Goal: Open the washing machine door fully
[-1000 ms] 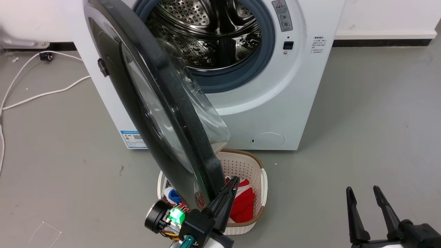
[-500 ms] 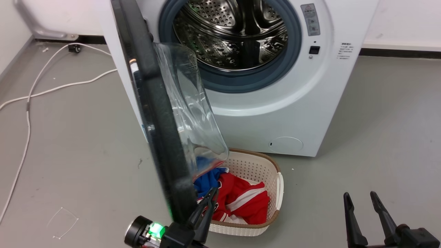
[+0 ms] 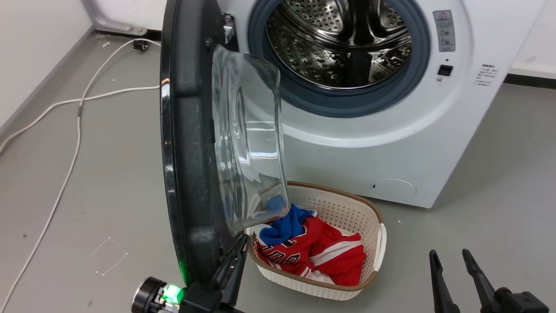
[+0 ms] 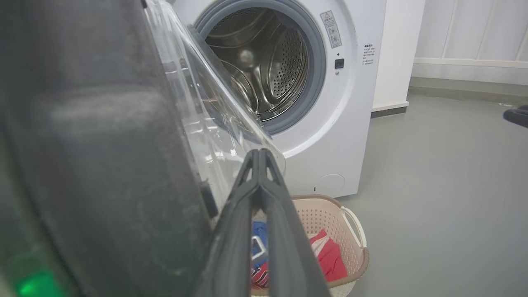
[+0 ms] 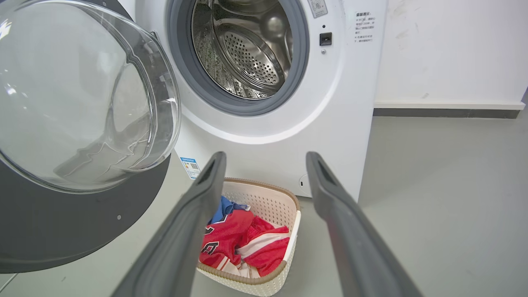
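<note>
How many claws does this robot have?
2. The left claw, shut, is at the lower edge of the washing machine door; the right claw, open, is at the head view's lower right.

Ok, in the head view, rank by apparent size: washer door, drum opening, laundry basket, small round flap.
1. washing machine door, nearest the camera, so enlarged.
2. drum opening and laundry basket: alike; the opening is cut off at the top.
3. small round flap.

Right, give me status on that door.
Left pincer shut, against inner rim. Right pincer open, clear. Washing machine door swung out, not flat back. Laundry basket under its glass bowl.
</note>
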Controlling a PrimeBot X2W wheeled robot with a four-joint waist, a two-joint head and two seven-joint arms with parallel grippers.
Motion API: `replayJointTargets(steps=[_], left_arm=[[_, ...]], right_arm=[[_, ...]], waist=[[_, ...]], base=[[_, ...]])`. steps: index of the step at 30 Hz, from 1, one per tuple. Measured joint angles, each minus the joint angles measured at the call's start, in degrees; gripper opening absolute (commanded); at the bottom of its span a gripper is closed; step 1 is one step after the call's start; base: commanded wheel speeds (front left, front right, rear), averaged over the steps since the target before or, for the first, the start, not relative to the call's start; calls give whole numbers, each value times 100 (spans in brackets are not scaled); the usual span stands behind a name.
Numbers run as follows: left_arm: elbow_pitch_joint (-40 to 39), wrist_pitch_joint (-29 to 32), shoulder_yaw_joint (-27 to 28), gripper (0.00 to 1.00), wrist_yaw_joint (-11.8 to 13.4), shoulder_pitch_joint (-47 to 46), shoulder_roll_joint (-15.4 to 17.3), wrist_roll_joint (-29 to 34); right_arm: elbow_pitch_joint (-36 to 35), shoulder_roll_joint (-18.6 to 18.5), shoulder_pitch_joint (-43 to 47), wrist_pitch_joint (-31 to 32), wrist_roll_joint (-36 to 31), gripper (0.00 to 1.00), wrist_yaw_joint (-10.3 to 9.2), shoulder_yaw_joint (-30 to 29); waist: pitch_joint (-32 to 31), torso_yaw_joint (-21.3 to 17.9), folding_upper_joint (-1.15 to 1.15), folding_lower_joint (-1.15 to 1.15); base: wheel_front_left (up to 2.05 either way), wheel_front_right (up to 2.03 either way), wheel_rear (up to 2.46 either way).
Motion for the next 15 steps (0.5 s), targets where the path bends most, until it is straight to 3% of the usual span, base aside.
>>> replayJointTargets(steps=[6, 15], left_arm=[[-78, 0, 322, 0, 156, 100, 16, -59], [-11, 1, 1422, 0, 294, 58, 226, -344]], right_arm=[[41, 0, 2, 0, 3, 100, 0, -8], [30, -1, -60, 0, -62, 100, 0, -48]], waist=[[81, 197, 0, 0], [268, 329, 0, 0]], base=[[0, 0, 0], [0, 0, 0]])
